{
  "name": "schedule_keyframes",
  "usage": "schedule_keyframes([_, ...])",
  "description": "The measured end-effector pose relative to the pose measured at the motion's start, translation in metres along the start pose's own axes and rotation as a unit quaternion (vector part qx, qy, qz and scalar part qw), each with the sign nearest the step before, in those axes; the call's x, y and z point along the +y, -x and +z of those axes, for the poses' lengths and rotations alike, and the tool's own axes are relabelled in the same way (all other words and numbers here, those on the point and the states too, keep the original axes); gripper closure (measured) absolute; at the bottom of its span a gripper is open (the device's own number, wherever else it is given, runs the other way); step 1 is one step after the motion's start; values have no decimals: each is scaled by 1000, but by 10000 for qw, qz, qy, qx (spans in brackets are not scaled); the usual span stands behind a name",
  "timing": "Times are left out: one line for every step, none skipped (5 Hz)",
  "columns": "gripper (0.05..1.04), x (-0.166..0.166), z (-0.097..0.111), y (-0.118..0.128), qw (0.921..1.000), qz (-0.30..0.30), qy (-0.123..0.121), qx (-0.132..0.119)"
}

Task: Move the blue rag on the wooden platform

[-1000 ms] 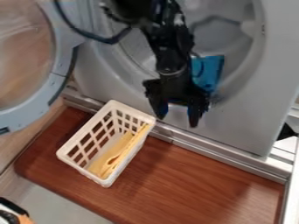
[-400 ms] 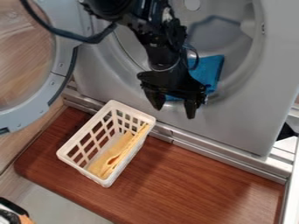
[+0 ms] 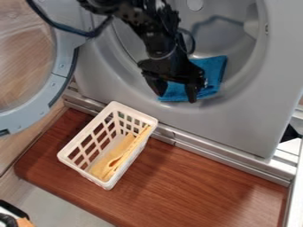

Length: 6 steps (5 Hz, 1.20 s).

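Since the blue rag (image 3: 211, 70) is lodged in the drum opening (image 3: 239, 82), the gripper (image 3: 176, 96) is positioned over it, fingers parted, presumably so it can be gripped for the wooden platform (image 3: 195, 177).

Wooden platform (image 3: 195, 186): reddish-brown, visible grain; I see one rounded corner.
White basket (image 3: 86, 130): upright, open-topped, directly on the platform.

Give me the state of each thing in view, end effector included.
Blue rag: in drum opening, partly hidden
End effector: open, over the rag
Round door: open
Basket: upright, holding yellow cloth
Yellow cloth: inside basket
Wooden platform: basket on it, rag not yet
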<state>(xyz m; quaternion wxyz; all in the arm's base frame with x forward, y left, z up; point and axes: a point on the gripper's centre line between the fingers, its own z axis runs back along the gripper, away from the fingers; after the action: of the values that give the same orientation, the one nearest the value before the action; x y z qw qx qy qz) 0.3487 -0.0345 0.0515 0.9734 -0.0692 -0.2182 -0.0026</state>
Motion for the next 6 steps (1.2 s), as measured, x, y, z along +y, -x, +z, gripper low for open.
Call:
schedule_keyframes([84, 6, -6, -14, 10000, 55, 23, -3])
schedule_keyframes([84, 10, -23, -16, 9995, 45, 71, 293])
schedule_keyframes([125, 11, -30, -19, 9984, 74, 137, 538])
schedule_keyframes([390, 14, -34, -18, 9972, 53, 148, 734])
schedule_keyframes([678, 13, -33, -13, 9962, -60, 152, 852])
schedule_keyframes([901, 13, -26, -7, 9953, -299, 123, 912])
